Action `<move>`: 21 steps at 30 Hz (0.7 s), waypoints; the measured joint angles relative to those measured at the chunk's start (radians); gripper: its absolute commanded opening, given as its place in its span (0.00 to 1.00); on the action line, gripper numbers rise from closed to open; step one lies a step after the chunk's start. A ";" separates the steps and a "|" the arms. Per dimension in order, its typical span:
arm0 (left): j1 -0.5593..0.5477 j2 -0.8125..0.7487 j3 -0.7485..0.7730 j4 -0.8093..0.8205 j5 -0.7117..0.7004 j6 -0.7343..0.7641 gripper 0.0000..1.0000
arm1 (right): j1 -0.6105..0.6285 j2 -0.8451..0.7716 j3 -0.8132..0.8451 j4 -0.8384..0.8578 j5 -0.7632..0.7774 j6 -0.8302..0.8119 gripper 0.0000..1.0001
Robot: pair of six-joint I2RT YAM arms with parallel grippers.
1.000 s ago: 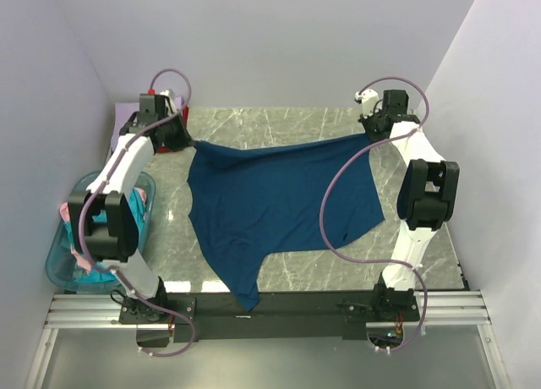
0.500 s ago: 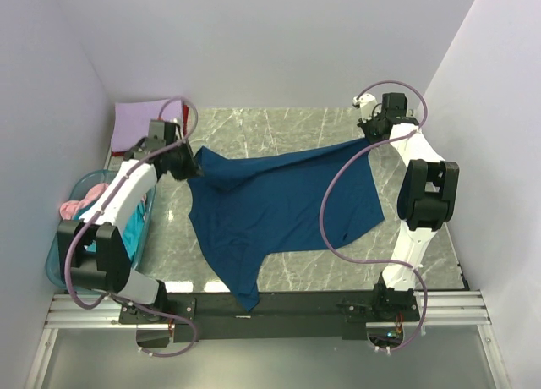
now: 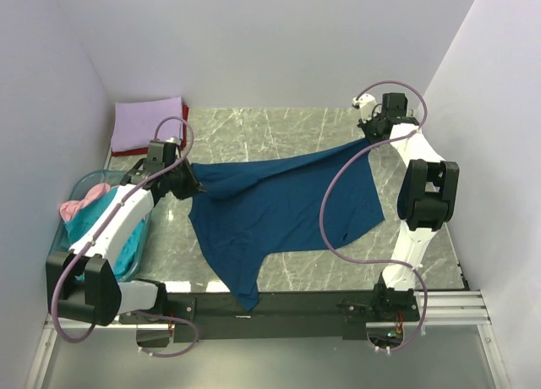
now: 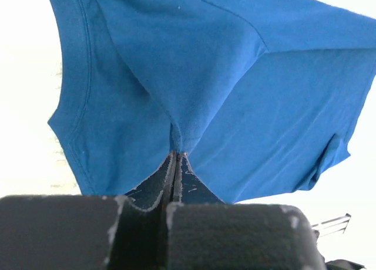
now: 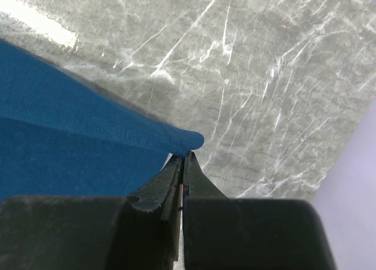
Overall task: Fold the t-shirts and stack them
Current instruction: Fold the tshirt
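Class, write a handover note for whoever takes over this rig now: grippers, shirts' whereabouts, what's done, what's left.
Both shut on the dark blue t-shirt: left gripper at its left end, right gripper at its far right corner, far edge lifted between them, rest on the table.
Done, apparently: lavender shirt flat at far left, red shirt edge beneath.
Waiting: teal shirt and pink shirt bunched in the basket.
To do: fold and stack the blue one, then those two.
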 measured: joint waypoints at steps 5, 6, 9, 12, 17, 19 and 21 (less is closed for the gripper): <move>0.013 -0.004 -0.023 0.022 -0.018 -0.006 0.00 | 0.000 -0.003 -0.018 -0.005 0.000 -0.040 0.00; 0.018 -0.004 -0.029 0.022 -0.018 -0.005 0.00 | 0.000 -0.008 -0.031 -0.005 0.000 -0.051 0.00; 0.026 -0.004 -0.039 0.018 -0.019 0.002 0.00 | 0.000 -0.029 -0.097 -0.012 0.001 -0.095 0.00; 0.028 -0.004 -0.040 0.018 -0.024 0.013 0.01 | 0.000 -0.040 -0.145 -0.026 0.001 -0.135 0.03; 0.035 -0.004 -0.040 0.010 -0.018 0.049 0.54 | -0.002 -0.045 -0.161 -0.060 0.014 -0.167 0.31; 0.038 -0.004 -0.033 -0.011 -0.013 0.066 0.59 | -0.005 -0.047 -0.156 -0.074 0.020 -0.167 0.34; 0.039 -0.004 -0.007 -0.041 -0.011 0.092 0.61 | -0.011 -0.048 -0.144 -0.096 0.021 -0.166 0.36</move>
